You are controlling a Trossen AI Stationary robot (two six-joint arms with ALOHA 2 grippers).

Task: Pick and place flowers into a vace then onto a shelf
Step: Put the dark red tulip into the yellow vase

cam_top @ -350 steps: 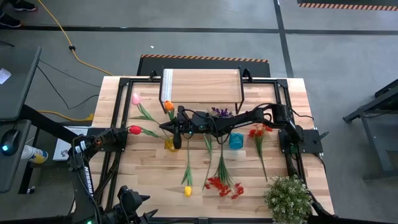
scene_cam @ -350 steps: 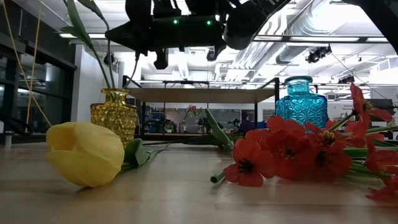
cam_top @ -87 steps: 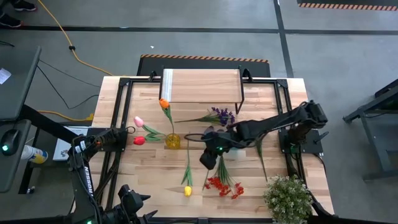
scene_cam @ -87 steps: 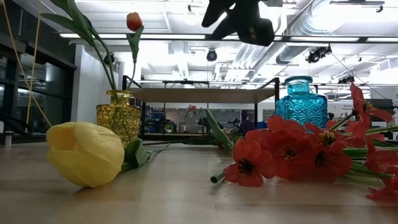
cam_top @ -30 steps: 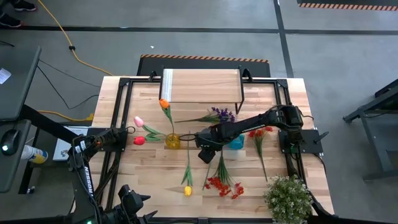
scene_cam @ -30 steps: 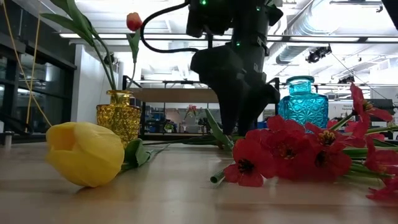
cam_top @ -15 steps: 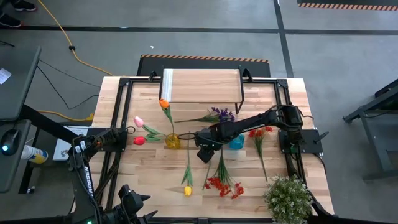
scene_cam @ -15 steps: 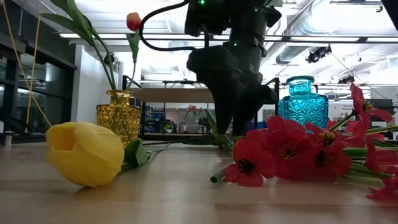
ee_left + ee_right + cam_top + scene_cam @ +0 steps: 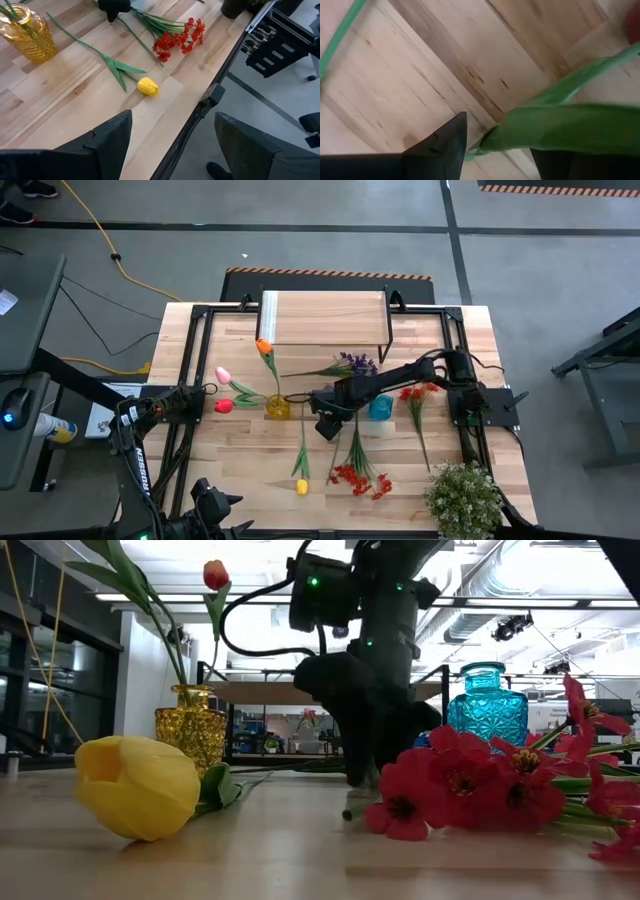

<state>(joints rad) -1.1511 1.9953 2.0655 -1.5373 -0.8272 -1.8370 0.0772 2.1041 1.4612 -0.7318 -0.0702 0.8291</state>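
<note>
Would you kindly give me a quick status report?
Right gripper down on a green flower stem, jaws around it. Left gripper waits open at the table edge. Yellow vase already holds three tulips.

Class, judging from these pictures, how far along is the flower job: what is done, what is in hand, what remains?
Done: three tulips stand in the yellow vase. In hand: the right hand is down at a green stem lying on the table, fingers either side. Left: the yellow tulip, the red sprays, the purple spray, the empty blue vase, and the bare shelf.
</note>
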